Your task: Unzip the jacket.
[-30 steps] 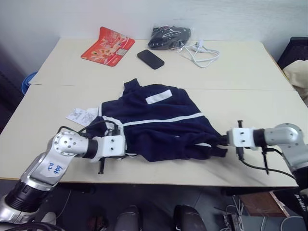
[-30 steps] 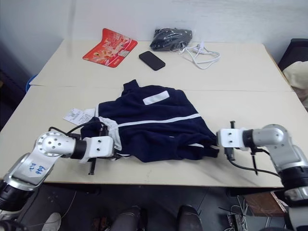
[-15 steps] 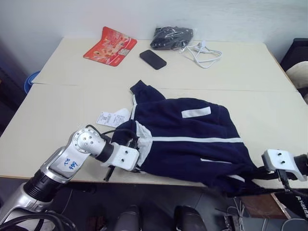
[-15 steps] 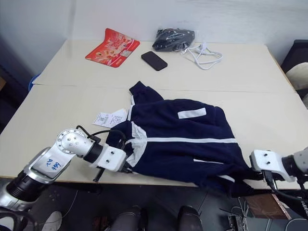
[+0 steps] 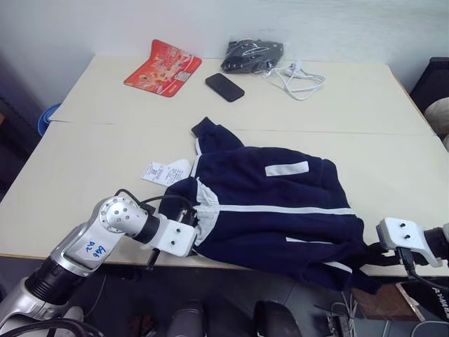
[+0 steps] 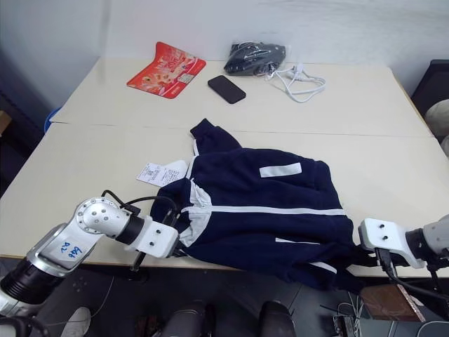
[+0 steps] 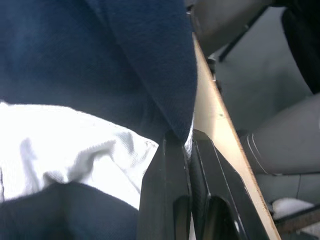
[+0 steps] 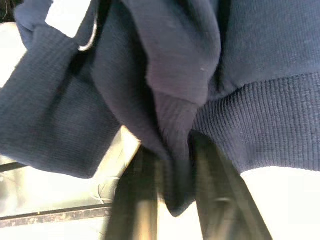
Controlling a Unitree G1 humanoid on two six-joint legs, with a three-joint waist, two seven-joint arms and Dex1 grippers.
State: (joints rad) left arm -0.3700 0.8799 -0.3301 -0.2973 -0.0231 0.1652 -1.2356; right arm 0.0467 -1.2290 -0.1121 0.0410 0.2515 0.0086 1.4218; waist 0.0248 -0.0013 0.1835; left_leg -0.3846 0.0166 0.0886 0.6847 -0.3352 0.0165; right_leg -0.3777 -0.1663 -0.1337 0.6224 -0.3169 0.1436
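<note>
Left wrist view puts the left end effector (image 7: 189,145) right at the near edge of the pale beige tabletop (image 5: 84,168), its two black fingers nearly closed on a thin fold of the large navy blue fabric track jacket (image 5: 273,203) where white zipper trim meets the dark cloth. At the same near edge, far to the robot's right, the right end effector (image 8: 172,160) has its fingers partly apart with a thick fold of ribbed hem wedged between them.

So the jacket lies stretched between the two, its long axis running side to side along the front of the tabletop, collar end by the left arm, a sleeve drooping over the edge by the right. By my reading the zipper follows that same line, so the left arm is nearer its upper end.

Beyond it lies a white paper tag (image 5: 165,172).
</note>
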